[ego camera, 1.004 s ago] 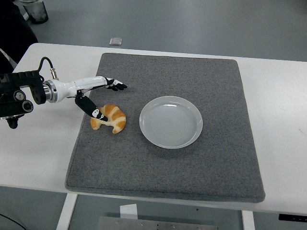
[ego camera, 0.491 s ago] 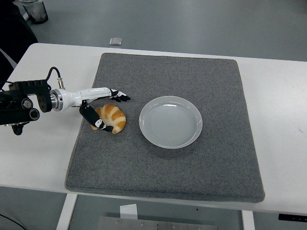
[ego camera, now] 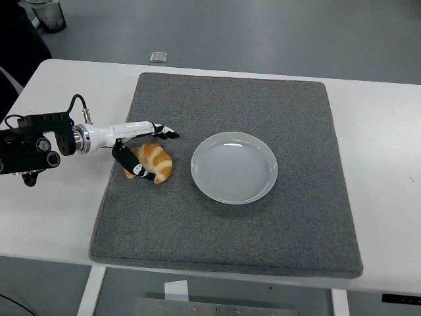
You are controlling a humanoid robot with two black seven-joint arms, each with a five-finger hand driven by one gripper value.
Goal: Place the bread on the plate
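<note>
You see the left hand [ego camera: 146, 149] positioned over the bread [ego camera: 152, 162], with the thumb against its near left side and the fingers [ego camera: 164, 133] extended past its far edge, so the hand is still wide open around it. The bread lies on the grey mat [ego camera: 263, 237], just left of the white plate [ego camera: 234, 167], which sits mid-mat on the counter [ego camera: 388, 164].

Golden-brown croissant [ego camera: 156, 162], curved, lying flat on the grey mat just left of the plate, round white plate [ego camera: 234, 167], shallow, upright, near the mat's middle
</note>
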